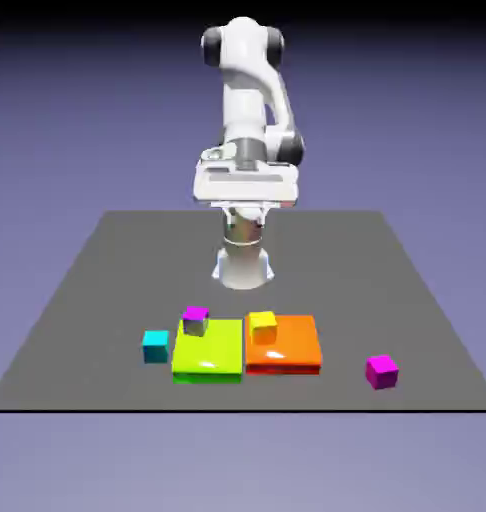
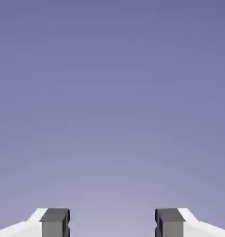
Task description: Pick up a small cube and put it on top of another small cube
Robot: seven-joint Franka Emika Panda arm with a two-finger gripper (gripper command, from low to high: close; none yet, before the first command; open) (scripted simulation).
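We see the gripper released, its two grey fingertips standing wide apart with nothing between them; the hand view shows only the plain blue-violet backdrop beyond them. In the exterior view the hand is raised high above the far part of the desk, well apart from every cube. The small cube, magenta all over, lies alone on the desk near the front edge, toward the exterior view's right and well clear of the orange slab. The other small cube, magenta on top with greyish sides, sits at the far left corner of the green slab. We also see a yellow cube on the orange slab and a cyan cube just beside the green one.
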